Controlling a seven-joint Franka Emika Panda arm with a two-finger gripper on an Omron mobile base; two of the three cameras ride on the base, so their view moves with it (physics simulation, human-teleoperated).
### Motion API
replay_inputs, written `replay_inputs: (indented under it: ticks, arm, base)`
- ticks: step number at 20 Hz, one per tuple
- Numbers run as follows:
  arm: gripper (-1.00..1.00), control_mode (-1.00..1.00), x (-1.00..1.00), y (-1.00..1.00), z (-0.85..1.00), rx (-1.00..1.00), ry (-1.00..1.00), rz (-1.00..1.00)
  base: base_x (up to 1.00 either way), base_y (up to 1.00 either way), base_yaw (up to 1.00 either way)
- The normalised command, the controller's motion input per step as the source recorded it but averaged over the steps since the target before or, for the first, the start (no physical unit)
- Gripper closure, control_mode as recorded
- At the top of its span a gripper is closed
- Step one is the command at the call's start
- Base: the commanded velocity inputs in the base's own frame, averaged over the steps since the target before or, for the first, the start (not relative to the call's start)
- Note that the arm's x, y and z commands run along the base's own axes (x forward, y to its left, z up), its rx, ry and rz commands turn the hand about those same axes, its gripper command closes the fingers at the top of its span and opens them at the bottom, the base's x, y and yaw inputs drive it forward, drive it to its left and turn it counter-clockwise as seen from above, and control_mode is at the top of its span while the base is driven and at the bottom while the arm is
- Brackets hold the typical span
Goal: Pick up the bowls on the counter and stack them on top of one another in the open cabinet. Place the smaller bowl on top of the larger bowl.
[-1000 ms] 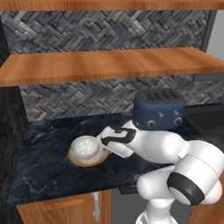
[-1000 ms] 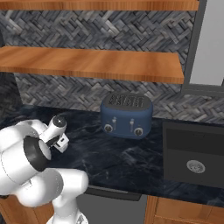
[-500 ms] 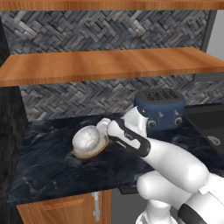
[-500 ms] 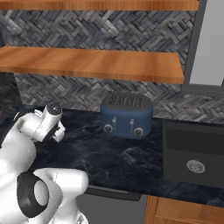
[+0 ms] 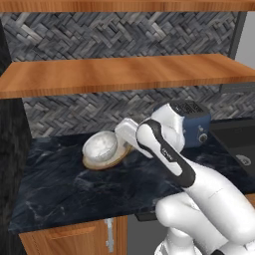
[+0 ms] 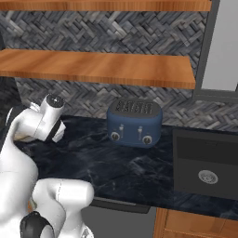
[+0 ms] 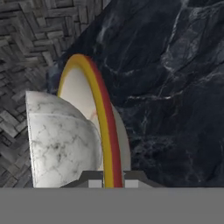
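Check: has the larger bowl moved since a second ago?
Yes. The larger bowl, with the smaller bowl in it, now tilts up off the counter and sits nearer the toaster; the gripper is shut on its rim.

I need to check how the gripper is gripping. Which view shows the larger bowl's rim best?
The hand view: the larger bowl has its rim between the shut gripper fingertips. The left base view shows it under the smaller bowl.

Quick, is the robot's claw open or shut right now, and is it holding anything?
Gripper: shut on the rim of the wide shallow cream bowl with the orange-tan rim; the small white-grey speckled bowl sits in that bowl.
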Motion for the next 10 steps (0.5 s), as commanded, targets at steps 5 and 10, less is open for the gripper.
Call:
replay_inputs:
  ticks: [5,10]
  arm:
    - [1.00,-1.00,-0.59,-0.28,0.82,0.06,0.00,0.00]
    - [1.00,-1.00,-0.56,-0.32,0.84,0.01,0.00,0.00]
  base:
    - [0.00,0.00,0.00]
    - [0.00,0.00,0.00]
